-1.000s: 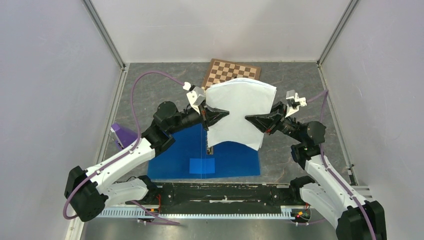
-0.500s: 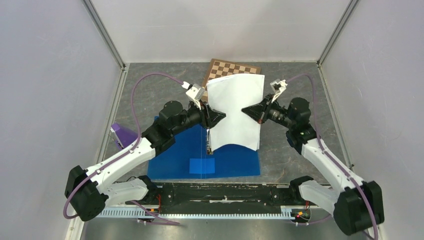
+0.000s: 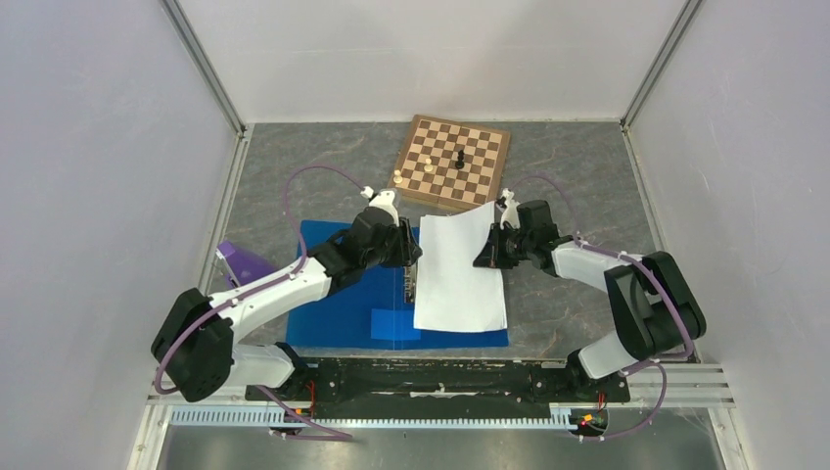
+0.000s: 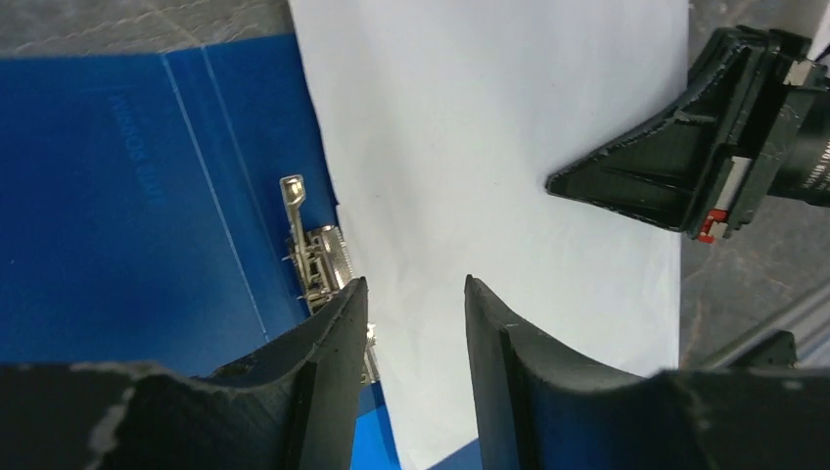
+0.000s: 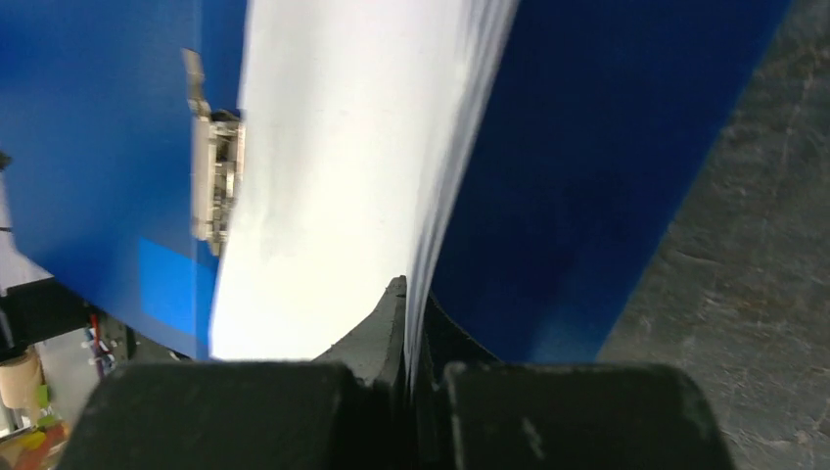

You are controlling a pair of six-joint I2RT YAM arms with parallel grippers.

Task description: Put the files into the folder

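Note:
The blue folder lies open on the table, its metal clip along the spine. The white files lie over the folder's right half, their far end reaching past it. My right gripper is shut on the files' right edge, and in the right wrist view the sheets run out from between its fingertips above the blue cover. At the files' left edge, by the clip, my left gripper is open; its fingers hover over the paper with nothing between them.
A wooden chessboard with a few pieces stands behind the files at the back. A purple object sits left of the folder under the left arm. Enclosure walls stand on both sides and at the back.
The files came down from a raised hold onto the folder's right half, uncovering the chessboard. My left gripper let go and opened. The right gripper closed on the right edge and lowered.

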